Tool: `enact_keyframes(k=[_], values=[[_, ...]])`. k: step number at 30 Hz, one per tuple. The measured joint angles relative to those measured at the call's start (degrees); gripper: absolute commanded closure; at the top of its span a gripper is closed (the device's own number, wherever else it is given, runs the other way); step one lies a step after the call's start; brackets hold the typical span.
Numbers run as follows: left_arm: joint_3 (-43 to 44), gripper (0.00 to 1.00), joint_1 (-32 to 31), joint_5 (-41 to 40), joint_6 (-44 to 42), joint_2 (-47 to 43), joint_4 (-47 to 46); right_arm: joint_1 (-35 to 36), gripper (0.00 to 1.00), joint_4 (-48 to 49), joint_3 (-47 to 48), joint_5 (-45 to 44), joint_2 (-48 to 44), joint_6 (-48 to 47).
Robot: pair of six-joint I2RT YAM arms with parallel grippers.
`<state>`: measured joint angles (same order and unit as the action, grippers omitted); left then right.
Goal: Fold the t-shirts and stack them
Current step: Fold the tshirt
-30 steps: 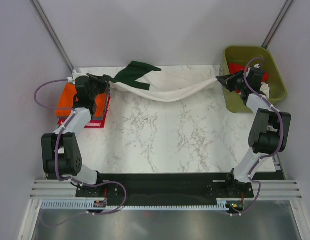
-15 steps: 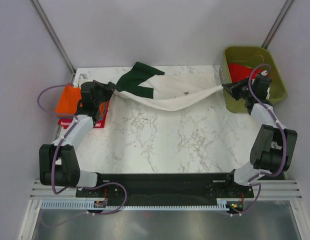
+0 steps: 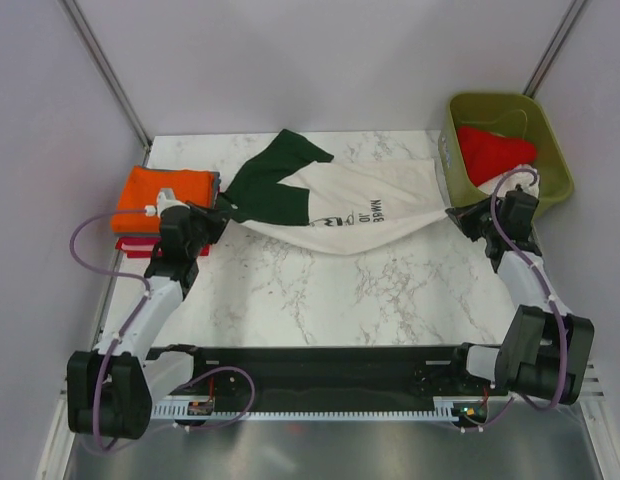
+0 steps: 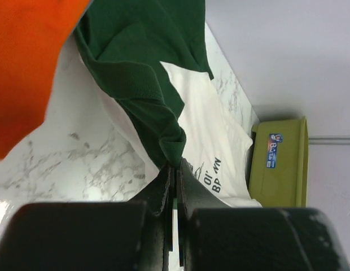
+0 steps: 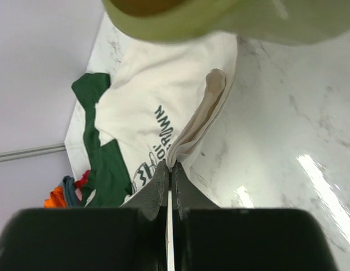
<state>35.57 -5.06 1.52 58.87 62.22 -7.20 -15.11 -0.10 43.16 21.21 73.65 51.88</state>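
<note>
The cream t-shirt (image 3: 365, 205) with dark green sleeves hangs stretched between my two grippers across the far half of the table, its print showing sideways. My left gripper (image 3: 222, 210) is shut on the green sleeve end (image 4: 147, 79); in the left wrist view the gripper (image 4: 176, 165) pinches the cloth at its tips. My right gripper (image 3: 456, 213) is shut on the bunched cream hem (image 5: 200, 116), the gripper (image 5: 171, 166) clamped on folded layers. A folded orange t-shirt (image 3: 162, 195) lies on a grey one, with red below (image 3: 140, 246), at the left edge. Another red t-shirt (image 3: 495, 150) sits in the bin.
The olive-green bin (image 3: 552, 140) stands at the far right corner, close beside my right gripper, and fills the top of the right wrist view (image 5: 220, 17). The marble table (image 3: 330, 290) stretches toward the arm bases. Grey walls close in the back and sides.
Both grippers have drawn back toward the near side, pulling the cream shirt with them. It now spreads wider and lower, and its print has come into view.
</note>
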Motion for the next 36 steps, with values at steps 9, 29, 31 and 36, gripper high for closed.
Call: enact_keyframes(k=[9, 29, 31, 36], values=[[-10.7, 0.98, -0.2, 0.0, 0.8, -14.7, 7.7, 0.0, 1.00, -5.0, -9.6, -4.8, -8.5, -3.2], [-22.0, 0.92, -0.2, -8.2, 6.8, -30.4, 27.9, -0.1, 0.99, -18.3, -17.8, -19.0, -18.1, -6.8], [-22.0, 0.92, -0.2, -9.2, 6.7, -31.1, 29.0, -0.2, 0.99, -19.1, -17.8, -19.9, -18.3, -7.0], [-20.1, 0.92, -0.3, -11.6, 6.7, -32.2, 32.5, -0.5, 0.99, -21.9, -17.2, -21.0, -18.4, -8.0]])
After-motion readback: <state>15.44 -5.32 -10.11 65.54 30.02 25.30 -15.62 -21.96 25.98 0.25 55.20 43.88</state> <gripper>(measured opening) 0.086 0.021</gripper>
